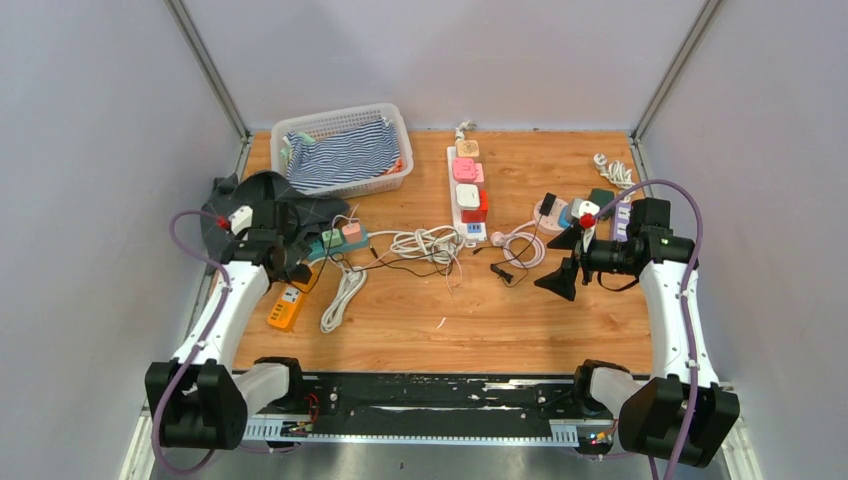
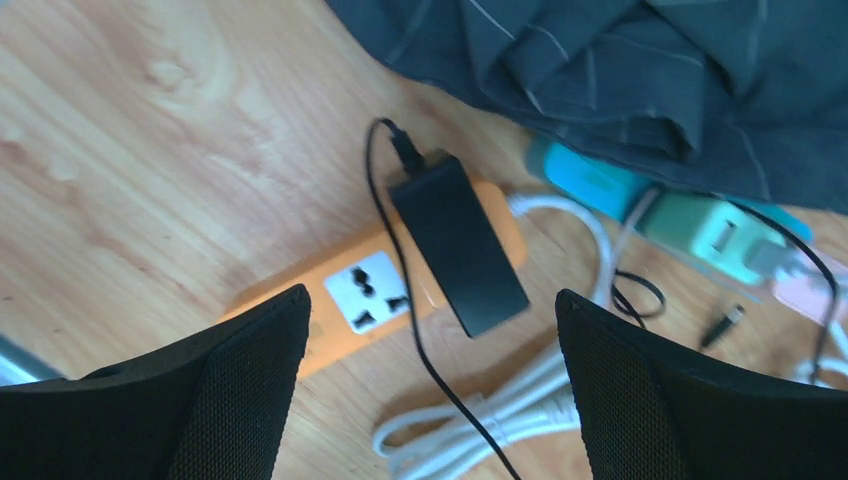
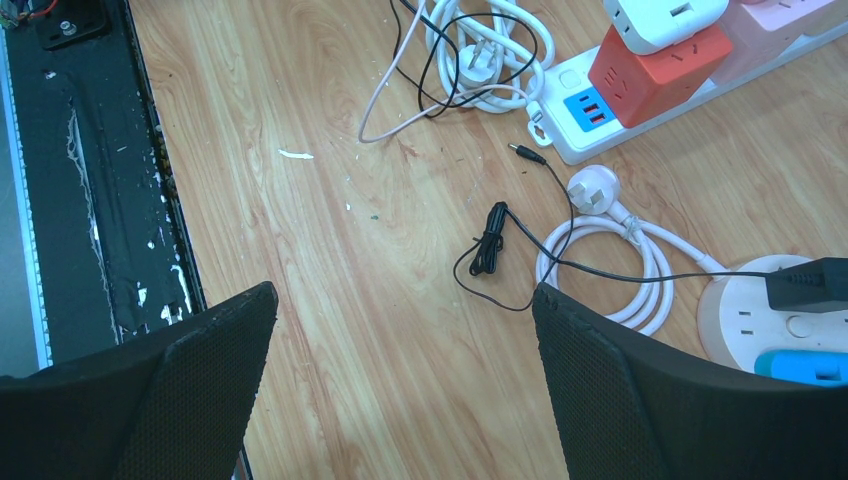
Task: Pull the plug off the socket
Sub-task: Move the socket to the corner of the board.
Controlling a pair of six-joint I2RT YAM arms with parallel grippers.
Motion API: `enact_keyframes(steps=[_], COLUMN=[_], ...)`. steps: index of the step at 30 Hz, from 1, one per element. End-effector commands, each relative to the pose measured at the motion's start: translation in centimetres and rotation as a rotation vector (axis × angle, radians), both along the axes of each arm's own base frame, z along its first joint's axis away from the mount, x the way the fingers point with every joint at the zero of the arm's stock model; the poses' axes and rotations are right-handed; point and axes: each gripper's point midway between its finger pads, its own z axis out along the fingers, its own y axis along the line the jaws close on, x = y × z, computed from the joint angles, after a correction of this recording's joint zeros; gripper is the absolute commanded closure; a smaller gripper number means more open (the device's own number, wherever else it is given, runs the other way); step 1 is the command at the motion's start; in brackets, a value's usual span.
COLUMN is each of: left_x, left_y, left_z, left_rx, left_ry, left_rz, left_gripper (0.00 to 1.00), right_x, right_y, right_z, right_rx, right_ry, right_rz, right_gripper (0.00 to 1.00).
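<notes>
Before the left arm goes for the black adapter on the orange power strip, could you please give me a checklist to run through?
1. Left pincer open: ok.
2. Black adapter seated in orange power strip: ok.
3. Adapter lined up between its fingers: ok.
4. Black cord out of the grip path: not ok, it crosses the strip beside the adapter.
5. Strip held down: not ok, right pincer open, far off.
6. Dark cloth off the adapter: ok.
</notes>
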Motion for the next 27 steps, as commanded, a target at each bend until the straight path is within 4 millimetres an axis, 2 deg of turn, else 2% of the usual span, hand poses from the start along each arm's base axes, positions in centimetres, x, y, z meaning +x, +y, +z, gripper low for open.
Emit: enact_keyframes(steps=[1, 2, 4, 7, 9, 12, 15, 18, 22, 27], left_x=[0.3, 0.8, 1.9, 3.6, 3.8, 2.7, 0.1, -1.8, -2.2, -3.9], left_y=[4.6, 5.1, 5.8, 4.9, 4.7, 4.9, 5.7, 6.1, 4.8, 0.9], left_z=[2.2, 2.6, 2.1, 0.3, -0.9, -3.3, -6.0, -7.8, -9.0, -10.5], left_rx=[0.224, 0.271, 0.266, 0.108, 0.042, 0.016, 0.012, 0.015, -0.057, -0.235], left_ry=[-0.038, -0.055, -0.083, -0.171, -0.182, -0.067, 0.081, 0.152, 0.143, 0.129], left_rz=[0.113, 0.092, 0.018, -0.073, -0.060, -0.014, 0.107, 0.196, 0.185, 0.133], left_gripper=[0.05, 0.02, 0.00, 0.00, 0.01, 0.01, 0.02, 0.04, 0.06, 0.20], right_x=[-0.6, -0.6, -0.6, -0.7, -0.7, -0.8, -0.8, -0.9, -1.1, -1.1], right_y=[0.8, 0.8, 0.9, 0.9, 0.9, 0.9, 1.0, 1.0, 1.0, 1.1], right_z=[0.9, 0.9, 0.9, 0.9, 0.9, 1.0, 1.0, 1.1, 1.2, 1.2], right_rx=[0.028, 0.030, 0.036, 0.037, 0.036, 0.035, 0.040, 0.040, 0.039, 0.039], right_ry=[-0.015, -0.013, -0.008, -0.004, -0.006, -0.012, -0.009, -0.010, -0.019, -0.020], right_rz=[0.034, 0.035, 0.038, 0.040, 0.040, 0.042, 0.045, 0.050, 0.051, 0.053], right_gripper=[0.02, 0.02, 0.02, 0.02, 0.02, 0.02, 0.02, 0.02, 0.02, 0.02])
